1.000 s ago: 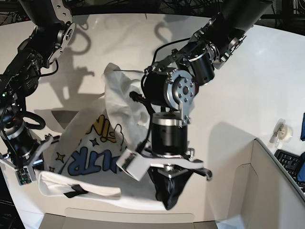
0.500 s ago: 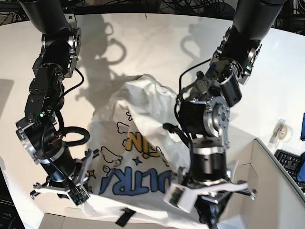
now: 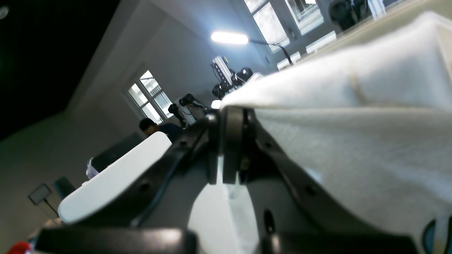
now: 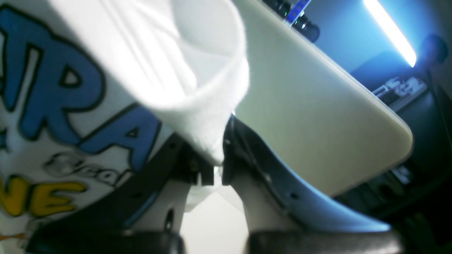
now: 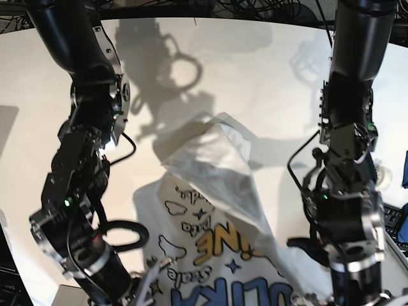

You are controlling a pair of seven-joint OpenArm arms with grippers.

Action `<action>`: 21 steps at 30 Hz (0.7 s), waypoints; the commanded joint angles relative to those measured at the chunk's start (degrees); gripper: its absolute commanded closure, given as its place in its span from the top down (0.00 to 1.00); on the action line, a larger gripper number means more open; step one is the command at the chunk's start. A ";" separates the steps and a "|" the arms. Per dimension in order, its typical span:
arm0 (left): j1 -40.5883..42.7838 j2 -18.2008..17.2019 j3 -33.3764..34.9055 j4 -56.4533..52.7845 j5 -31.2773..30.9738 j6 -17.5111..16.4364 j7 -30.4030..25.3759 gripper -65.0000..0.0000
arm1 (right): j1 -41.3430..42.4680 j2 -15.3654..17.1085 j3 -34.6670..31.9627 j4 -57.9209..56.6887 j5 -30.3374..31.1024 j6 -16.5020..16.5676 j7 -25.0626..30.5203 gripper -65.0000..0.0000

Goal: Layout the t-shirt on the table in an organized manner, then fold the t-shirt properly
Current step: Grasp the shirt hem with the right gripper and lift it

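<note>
The white t-shirt (image 5: 217, 166) rises in a peak over the white table (image 5: 268, 70). Its printed front, with yellow and blue letters, spreads toward the near edge. The arm with my right gripper (image 5: 83, 210) stands at the left and the arm with my left gripper (image 5: 347, 210) at the right. Both grippers are cut off by the bottom edge of the base view. In the left wrist view my left gripper (image 3: 230, 116) is shut on white t-shirt cloth (image 3: 353, 141). In the right wrist view my right gripper (image 4: 216, 165) is shut on a rolled edge of the t-shirt (image 4: 197, 88), beside the blue letters (image 4: 53, 88).
A tape roll (image 5: 376, 172), a blue item (image 5: 405, 167) and a keyboard (image 5: 394, 220) lie at the right edge. A black cable loop (image 5: 121, 236) hangs off the left-side arm. A pale slab (image 4: 317, 120) fills the right wrist view behind the fingers.
Both arms have moved to the right and toward the near edge, the right-side arm swinging far right. The shirt has been drawn out with them and more of its print shows.
</note>
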 commanded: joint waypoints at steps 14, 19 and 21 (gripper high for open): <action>-20.47 -7.10 -1.16 -16.69 -7.27 1.03 -6.20 0.00 | 21.06 -5.69 -1.53 -18.50 -10.60 0.14 16.97 0.00; -23.25 -7.10 -1.07 -23.28 -7.44 1.03 -8.84 0.00 | 24.78 -5.69 -1.70 -24.22 -10.60 0.14 18.99 0.00; -23.25 -7.10 -1.07 -24.25 -7.44 1.03 -8.84 0.00 | 24.78 -5.69 -1.70 -24.75 -10.60 0.14 18.99 0.00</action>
